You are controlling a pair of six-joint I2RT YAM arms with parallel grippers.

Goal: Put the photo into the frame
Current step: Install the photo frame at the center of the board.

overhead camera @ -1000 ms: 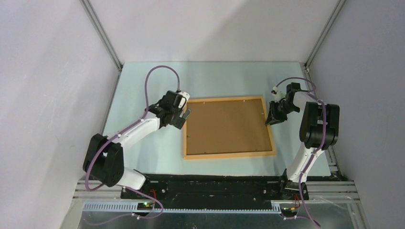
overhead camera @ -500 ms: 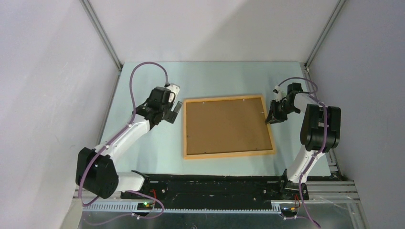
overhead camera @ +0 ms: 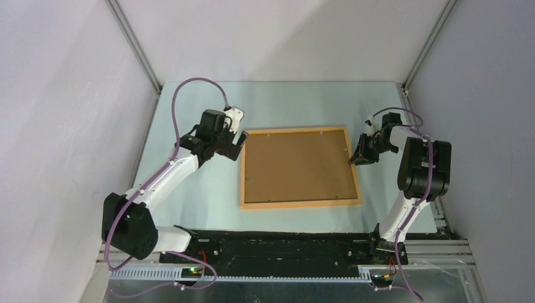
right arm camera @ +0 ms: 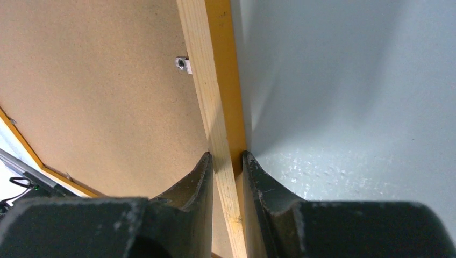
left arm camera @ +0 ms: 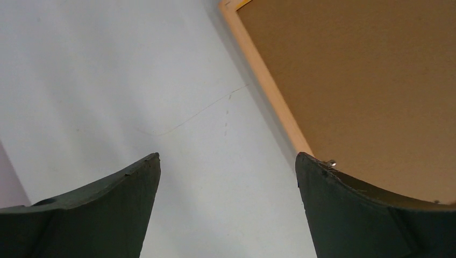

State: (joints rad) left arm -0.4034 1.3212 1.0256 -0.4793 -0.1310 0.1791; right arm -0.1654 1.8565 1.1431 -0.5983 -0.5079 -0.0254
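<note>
Right wrist view, closest in: the right gripper pinches the frame by its right rail, one finger on each side. Just beyond, a small metal clip sits on the brown backing board. Left wrist view shows the left gripper spread wide over the table, holding nothing, beside the frame's left rail. Only the top external view shows the whole frame lying flat, back up, between both arms.

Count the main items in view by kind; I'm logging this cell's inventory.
frame: 1
backing board: 1
grippers: 2, the left gripper and the right gripper
Total: 4
</note>
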